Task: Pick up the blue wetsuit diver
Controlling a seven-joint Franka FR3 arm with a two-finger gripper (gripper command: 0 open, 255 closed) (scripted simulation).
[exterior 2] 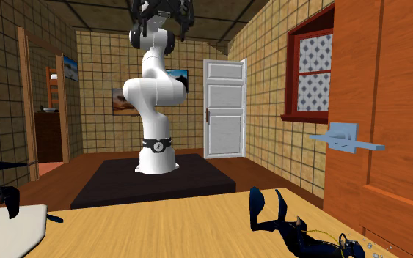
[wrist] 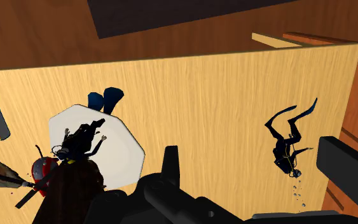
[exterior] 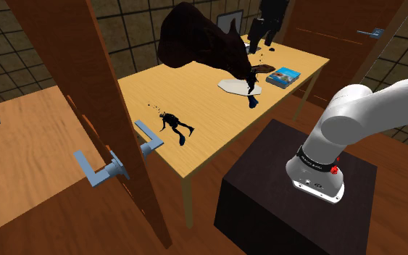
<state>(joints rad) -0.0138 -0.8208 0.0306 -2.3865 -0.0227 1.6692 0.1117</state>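
At the shoulder view's left, a brown wooden door (exterior: 64, 72) with a grey-blue lever handle (exterior: 97, 170) stands in front of the left end of the pale wooden counter (exterior: 217, 138). Just right of the handle lies the small dark-blue diver figure with swim fins (exterior: 175, 127). It is flat on the counter top with a string of tiny bubbles by its head, well apart from the other things. Further right a flat white plate (exterior: 227, 88) carries a second dark figure (exterior: 251, 80), and a blue box (exterior: 282, 76) lies near the far right corner. The black two-finger claw (wrist: 257, 156) hangs high above the counter, its fingers apart and clasping nothing. This looks like the approach: the next move calls for centring over the diver, turning to span its narrow torso, then descending. The box's cover and the dark band (exterior: 317, 161) round the foot of the white arm (exterior: 354, 116) carry marks too small to read.
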